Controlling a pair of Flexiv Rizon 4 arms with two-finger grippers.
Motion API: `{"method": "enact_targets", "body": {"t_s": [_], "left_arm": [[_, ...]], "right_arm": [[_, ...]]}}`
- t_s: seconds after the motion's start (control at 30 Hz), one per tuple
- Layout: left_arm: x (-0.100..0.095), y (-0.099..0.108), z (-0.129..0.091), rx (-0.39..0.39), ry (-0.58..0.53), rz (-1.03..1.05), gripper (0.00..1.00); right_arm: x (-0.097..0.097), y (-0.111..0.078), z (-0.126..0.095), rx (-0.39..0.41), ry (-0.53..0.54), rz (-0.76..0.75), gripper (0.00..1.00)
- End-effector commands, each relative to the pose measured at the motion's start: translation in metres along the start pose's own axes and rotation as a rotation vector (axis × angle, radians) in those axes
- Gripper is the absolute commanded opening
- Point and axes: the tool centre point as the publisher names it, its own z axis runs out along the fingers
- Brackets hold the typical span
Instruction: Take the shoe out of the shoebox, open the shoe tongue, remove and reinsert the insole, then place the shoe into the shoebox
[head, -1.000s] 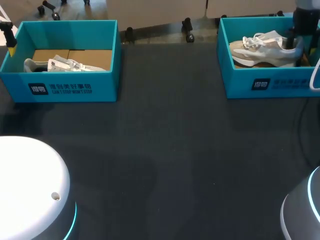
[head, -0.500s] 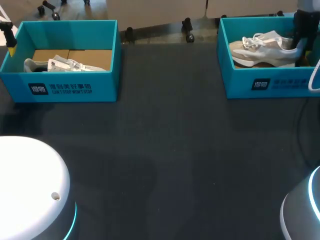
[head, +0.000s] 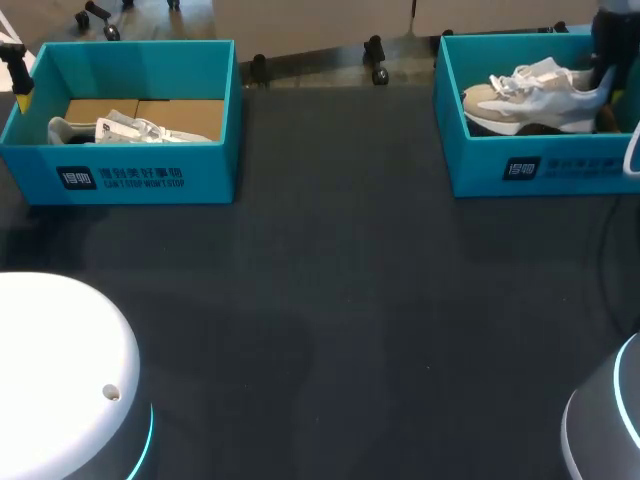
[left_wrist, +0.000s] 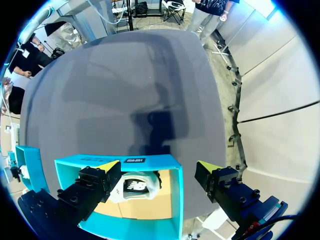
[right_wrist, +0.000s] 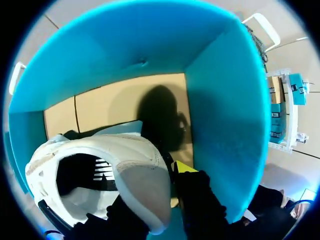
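A white and grey shoe (head: 535, 95) is in the teal shoebox (head: 520, 165) at the table's far right, its heel raised. My right gripper (head: 603, 85) is shut on that heel. In the right wrist view the heel wall (right_wrist: 127, 172) sits between the fingers, one yellow tip (right_wrist: 183, 166) showing outside it and the other hidden; the gripper (right_wrist: 155, 200) is inside the shoebox (right_wrist: 220, 100). My left gripper (left_wrist: 157, 167) hangs open above the second shoebox (left_wrist: 170, 162), which holds another white shoe (left_wrist: 137, 187). In the head view only its edge (head: 20, 85) shows.
The second teal shoebox (head: 130, 175) with its shoe (head: 125, 128) stands at the far left of the dark table (head: 330, 300). My two arm bases fill the near corners.
My right gripper has closed on the shoe's heel. The shoe has lifted and shifted slightly to the right inside its box. The left arm has stayed still.
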Motion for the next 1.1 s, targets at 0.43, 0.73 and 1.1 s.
{"method": "enact_targets", "body": {"t_s": [0.43,0.73,1.1], "left_arm": [[0.000,0.000,-0.001,0.000,0.001,0.000,1.00],[0.000,0.000,-0.001,0.000,0.001,0.000,1.00],[0.000,0.000,-0.001,0.000,0.001,0.000,1.00]], "right_arm": [[-0.033,-0.002,-0.082,-0.041,-0.084,0.057,0.00],[-0.042,-0.004,-0.114,-0.064,-0.096,0.086,0.00],[-0.032,-0.039,-0.169,-0.086,-0.084,0.119,0.00]]}}
